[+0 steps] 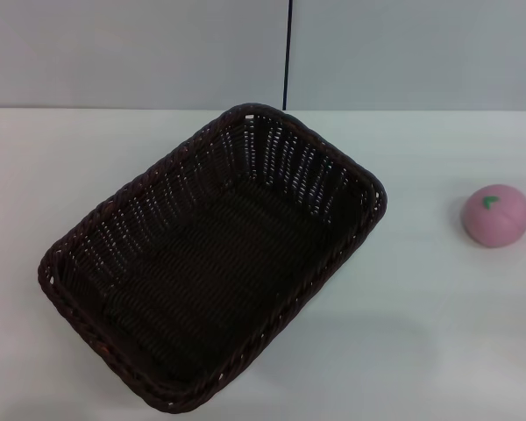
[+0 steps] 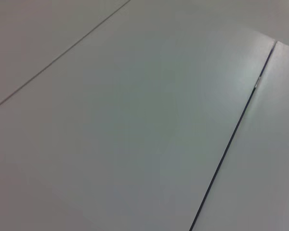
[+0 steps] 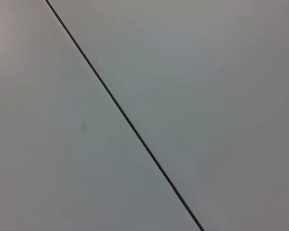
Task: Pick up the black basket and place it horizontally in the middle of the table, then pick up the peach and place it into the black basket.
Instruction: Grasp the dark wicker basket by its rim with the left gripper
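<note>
Leftmost on the table sits the basket, a large dark woven rectangle with rounded corners and a braided rim. It lies at a slant, one short end toward the near left corner of the head view and the other angled away toward the far middle. Its near corner runs right down to the lower edge of that view, so the rim there is barely inside the picture. Nothing lies in it; the woven floor shows bare, and the open-weave sides let the white tabletop glint through.

Further right, well apart from the basket, the peach rests on the bare tabletop near the right edge of the head view. It is a small pink ball with a tiny green mark on top, outside the basket.

Behind the table stands a pale wall with a thin dark vertical seam.

Neither gripper appears in any view, so how far either is open cannot be told, but neither has hold of anything. Both wrist views show only flat pale panels crossed by dark seam lines.
</note>
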### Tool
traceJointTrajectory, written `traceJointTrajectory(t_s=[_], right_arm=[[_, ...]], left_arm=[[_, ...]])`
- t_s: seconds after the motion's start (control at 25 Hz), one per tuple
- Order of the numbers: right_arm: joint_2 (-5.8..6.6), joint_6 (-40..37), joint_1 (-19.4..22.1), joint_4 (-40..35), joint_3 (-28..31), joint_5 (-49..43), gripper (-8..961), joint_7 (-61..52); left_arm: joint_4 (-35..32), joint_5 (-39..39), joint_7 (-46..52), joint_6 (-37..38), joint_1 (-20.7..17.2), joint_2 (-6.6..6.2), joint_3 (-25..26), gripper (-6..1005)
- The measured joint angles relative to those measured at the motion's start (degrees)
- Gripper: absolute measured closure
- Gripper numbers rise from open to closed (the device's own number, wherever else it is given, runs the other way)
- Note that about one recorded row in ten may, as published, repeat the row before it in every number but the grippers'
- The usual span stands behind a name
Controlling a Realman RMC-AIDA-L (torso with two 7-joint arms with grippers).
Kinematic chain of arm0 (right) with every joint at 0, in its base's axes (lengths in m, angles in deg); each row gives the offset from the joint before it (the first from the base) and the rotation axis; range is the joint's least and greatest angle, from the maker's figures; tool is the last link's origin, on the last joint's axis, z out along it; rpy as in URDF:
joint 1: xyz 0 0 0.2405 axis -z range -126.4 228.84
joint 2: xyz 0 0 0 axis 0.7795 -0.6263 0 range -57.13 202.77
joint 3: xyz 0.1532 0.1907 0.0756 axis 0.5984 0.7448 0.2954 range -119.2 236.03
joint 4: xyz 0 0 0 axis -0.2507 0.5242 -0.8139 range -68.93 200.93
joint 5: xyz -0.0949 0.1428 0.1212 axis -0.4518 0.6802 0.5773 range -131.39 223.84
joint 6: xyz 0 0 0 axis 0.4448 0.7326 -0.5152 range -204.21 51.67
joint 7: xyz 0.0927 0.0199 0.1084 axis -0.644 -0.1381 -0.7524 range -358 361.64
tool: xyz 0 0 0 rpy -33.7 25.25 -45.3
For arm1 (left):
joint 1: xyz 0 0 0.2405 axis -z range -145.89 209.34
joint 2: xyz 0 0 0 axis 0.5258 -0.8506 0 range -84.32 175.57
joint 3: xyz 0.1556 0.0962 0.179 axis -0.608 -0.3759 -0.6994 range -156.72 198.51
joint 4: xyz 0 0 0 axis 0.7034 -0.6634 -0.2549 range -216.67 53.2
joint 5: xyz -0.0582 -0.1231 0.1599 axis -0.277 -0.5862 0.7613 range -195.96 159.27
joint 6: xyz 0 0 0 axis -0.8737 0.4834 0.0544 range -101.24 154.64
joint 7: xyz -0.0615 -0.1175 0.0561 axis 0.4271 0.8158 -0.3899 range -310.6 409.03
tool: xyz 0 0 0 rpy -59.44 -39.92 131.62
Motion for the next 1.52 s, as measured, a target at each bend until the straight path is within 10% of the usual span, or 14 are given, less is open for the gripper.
traceJointTrajectory(t_s=[0.8,0.92,1.2,1.52], right_arm=[[-0.05,0.2,0.3,0.1,-0.1,0.0,461,0.2],[-0.05,0.4,0.3,0.1,-0.1,0.0,461,0.2],[0.03,0.5,0.1,0.1,-0.2,0.0,461,0.2],[-0.01,0.5,0.2,0.1,-0.2,-0.2,461,0.2]], left_arm=[[-11.6,0.2,17.0,-1.7,-0.4,-1.36,-7.4,392],[-16.6,2.7,23.6,-2.3,0.1,-2.96,-10.7,392],[-29.7,19.4,43.9,-1.7,7.1,-11.62,-21.6,393],[-46.5,46.0,54.1,-5.0,14.1,-12.39,-21.5,393]])
